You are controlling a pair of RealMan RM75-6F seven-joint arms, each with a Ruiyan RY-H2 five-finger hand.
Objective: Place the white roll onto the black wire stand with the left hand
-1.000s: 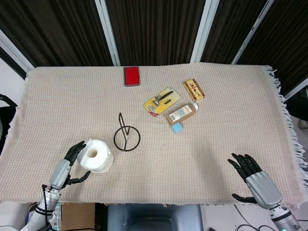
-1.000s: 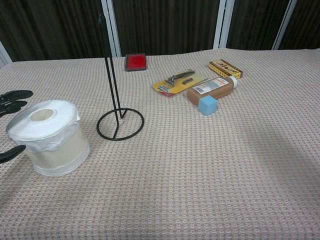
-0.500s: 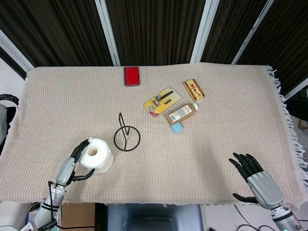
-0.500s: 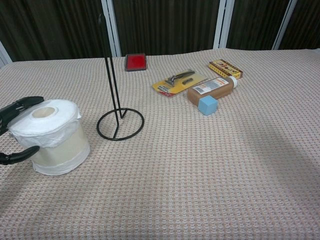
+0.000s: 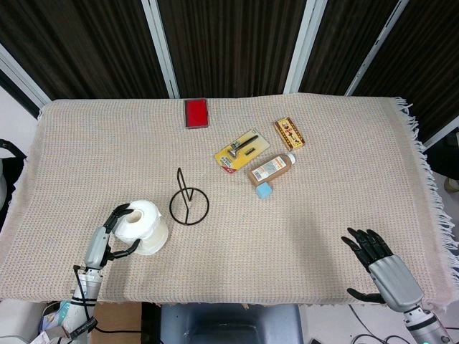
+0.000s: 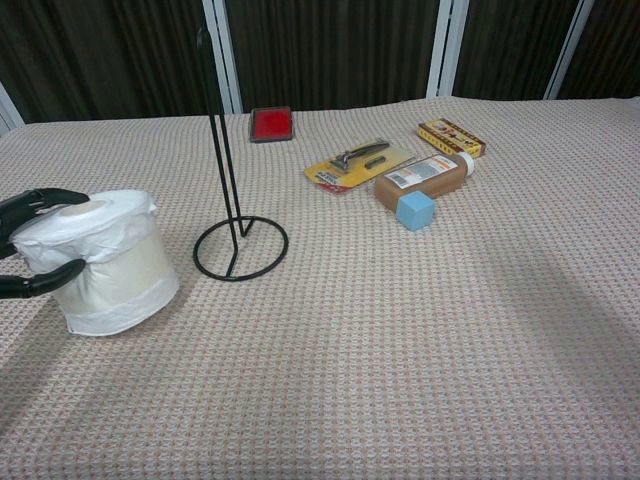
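Gripping white roll (image 5: 143, 226) — left hand (image 5: 100, 244) wrapped round it, beside black wire stand (image 5: 188, 202)

This looks like a robot test room or lab set up with a staged tabletop. The surface (image 5: 344, 179) is draped in a beige woven cloth (image 5: 107, 143) with a fringe at the right edge, and dark vertical panels (image 5: 229, 43) split by pale strips close off the far side. Unrelated household items lie scattered at the far middle: a carded razor (image 5: 237, 150), a brown bottle (image 5: 272, 168), a small printed box (image 5: 289, 133), a blue cube (image 5: 264, 190), a red tin (image 5: 196, 112). Loose cables (image 5: 82, 315) hang below the near left edge.
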